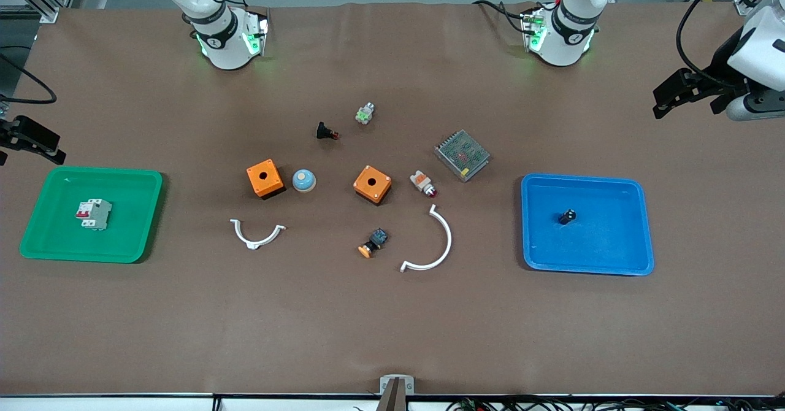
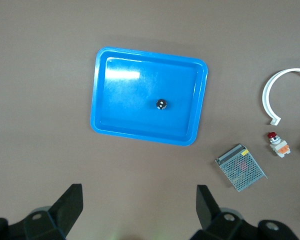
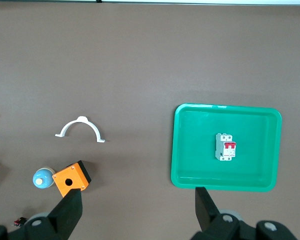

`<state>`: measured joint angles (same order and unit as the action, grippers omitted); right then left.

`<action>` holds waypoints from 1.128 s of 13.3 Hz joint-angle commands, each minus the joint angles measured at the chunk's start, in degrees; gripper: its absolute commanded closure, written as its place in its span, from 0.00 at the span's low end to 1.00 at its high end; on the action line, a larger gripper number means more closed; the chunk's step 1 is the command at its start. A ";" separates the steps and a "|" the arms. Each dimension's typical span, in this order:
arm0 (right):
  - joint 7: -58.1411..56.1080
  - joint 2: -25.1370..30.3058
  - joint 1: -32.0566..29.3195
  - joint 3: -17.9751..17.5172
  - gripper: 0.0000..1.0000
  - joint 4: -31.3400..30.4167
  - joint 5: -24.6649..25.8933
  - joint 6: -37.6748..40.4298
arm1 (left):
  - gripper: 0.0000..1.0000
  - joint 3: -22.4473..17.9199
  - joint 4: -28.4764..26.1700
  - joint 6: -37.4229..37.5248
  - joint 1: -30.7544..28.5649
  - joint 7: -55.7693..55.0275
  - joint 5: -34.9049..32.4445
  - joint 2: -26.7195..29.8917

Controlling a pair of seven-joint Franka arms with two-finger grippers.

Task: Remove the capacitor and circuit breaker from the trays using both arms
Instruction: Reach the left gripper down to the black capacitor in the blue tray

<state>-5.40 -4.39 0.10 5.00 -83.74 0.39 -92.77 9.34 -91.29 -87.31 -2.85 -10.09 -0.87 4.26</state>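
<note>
Pre-grasp: left claw (image 2: 137, 210) open, high above capacitor (image 2: 162, 104) in blue tray (image 2: 101, 80); right claw (image 3: 137, 212) open above circuit breaker (image 3: 225, 147) in green tray (image 3: 180, 150). Next: descend, centre, close.

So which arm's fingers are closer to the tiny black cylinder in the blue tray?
Left. The left gripper hangs high over the blue plastic tray holding the tiny black cylinder; the right gripper hangs by the green tray.

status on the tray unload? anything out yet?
Done: nothing. The circuit breaker lies in the green tray and the capacitor stands in the blue tray.
In hand: nothing. The left gripper is open, high up by the blue tray; the right gripper is open, up by the green tray.
Left: both picks and both placements on the table.
</note>
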 commanded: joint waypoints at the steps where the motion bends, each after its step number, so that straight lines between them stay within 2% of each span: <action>1: -0.32 -0.18 -0.10 -0.08 0.00 0.86 -0.21 0.40 | 0.00 0.33 -0.29 0.30 -0.14 0.07 -0.97 0.57; 4: -0.32 -0.18 -0.10 -0.08 0.00 0.86 -0.21 0.40 | 0.00 0.24 0.84 0.30 -0.14 0.07 -1.50 -1.87; 7: -0.41 -0.18 -0.53 0.00 0.00 0.86 0.05 0.40 | 0.00 0.06 2.60 -0.93 -0.58 0.24 -1.86 -8.45; 11: -0.41 -0.36 -0.71 0.18 0.00 0.86 0.14 0.31 | 0.00 -0.11 1.81 -10.32 -0.14 -1.60 -1.86 -18.64; 13: -1.02 -1.06 -0.80 0.18 0.00 0.77 3.46 0.83 | 0.00 -0.02 1.64 -14.62 -0.58 -1.60 -1.86 -23.13; 15: -4.95 -3.06 -4.55 0.27 0.00 -0.19 5.67 1.10 | 0.00 -0.11 1.29 -19.19 -0.14 -2.74 -1.86 -27.53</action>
<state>-6.44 -5.30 -0.83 5.55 -83.89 4.22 -92.22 9.04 -91.28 -103.98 -3.19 -10.88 -1.79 -19.82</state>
